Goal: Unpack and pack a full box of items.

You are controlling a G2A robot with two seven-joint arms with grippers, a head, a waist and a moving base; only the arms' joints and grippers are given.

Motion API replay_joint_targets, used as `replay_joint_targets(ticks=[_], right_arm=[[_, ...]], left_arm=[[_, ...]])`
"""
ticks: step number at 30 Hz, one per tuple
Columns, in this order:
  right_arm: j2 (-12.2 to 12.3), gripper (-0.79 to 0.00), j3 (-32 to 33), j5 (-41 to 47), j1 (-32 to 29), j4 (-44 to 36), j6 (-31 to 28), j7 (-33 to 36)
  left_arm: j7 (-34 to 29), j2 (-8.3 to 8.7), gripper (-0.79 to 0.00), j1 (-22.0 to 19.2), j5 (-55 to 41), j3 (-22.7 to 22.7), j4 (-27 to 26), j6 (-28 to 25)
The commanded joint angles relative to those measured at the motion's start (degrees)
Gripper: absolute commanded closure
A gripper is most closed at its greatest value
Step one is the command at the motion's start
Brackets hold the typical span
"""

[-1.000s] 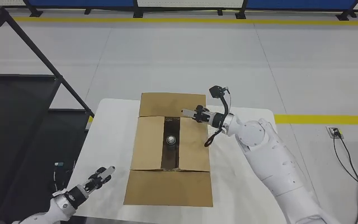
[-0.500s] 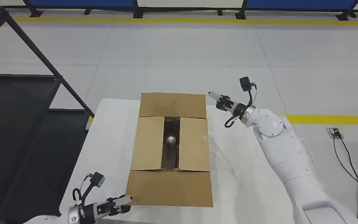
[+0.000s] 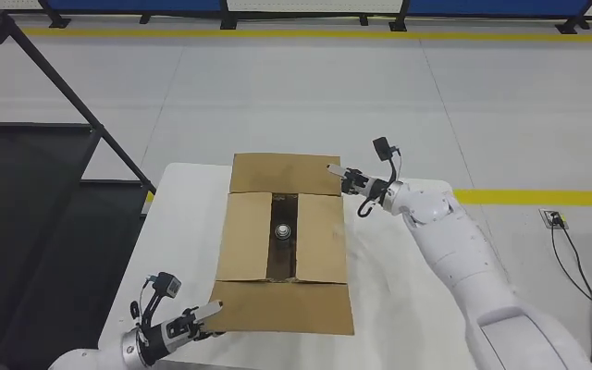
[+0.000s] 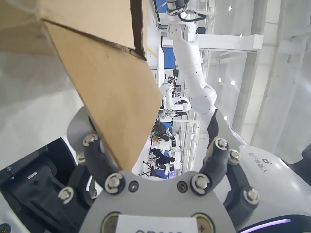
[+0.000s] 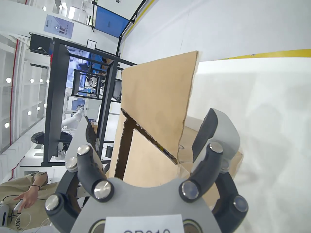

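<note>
Box: a brown cardboard box [image 3: 284,242] sat in the middle of the frame on a white table [image 3: 185,231]; its long axis ran from left to right of the top view.
Side flaps: the two side flaps [image 3: 245,236] were folded in over the opening without meeting; a dark slot [image 3: 283,259] ran between them.
Item: one item [image 3: 283,231] with a round, pale top showed through the slot (what it was could not be told); it sat inside the box, near the slot's middle.
Far flap: the far flap [image 3: 285,173] was turned outward, toward the top of the frame.
Near flap: the near flap [image 3: 282,310] was turned outward, toward the bottom of the frame.
Left gripper: the left gripper [image 3: 214,306] was at the lower left, at the near flap's left corner; its fingers [image 4: 218,137] were spread wide, clamping nothing; in the wrist view the flap's corner reached in between them, close by one finger and apart from the other.
Right gripper: the right gripper [image 3: 333,169] was right of centre in the upper half, at the far flap's right corner; its fingers [image 5: 213,127] were likewise spread, released; the wrist view showed the flap's corner between them; whether it touched either finger could not be told.
</note>
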Motion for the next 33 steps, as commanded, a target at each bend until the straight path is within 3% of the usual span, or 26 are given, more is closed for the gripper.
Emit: replay_joint_targets(ticks=[1, 16, 33], right_arm=[[-0.37, -0.785, 0.18, 1.49, 0.42, 1.14, -1.53, 1.6], [0.1, -0.785, 2.43, 6.52, 2.89, 3.47, -10.08, 9.18], [1.04, -0.785, 2.63, 7.3, 4.29, -0.84, -9.0, 17.72]], left_arm=[[1.07, 0.03, -0.785, -0.25, -0.25, 0.09, -0.31, 0.16], [10.25, 0.11, -0.785, -2.56, -2.89, -0.24, -0.98, 1.65], [26.22, -0.57, -0.785, -5.78, -1.09, 3.8, -4.59, 5.91]])
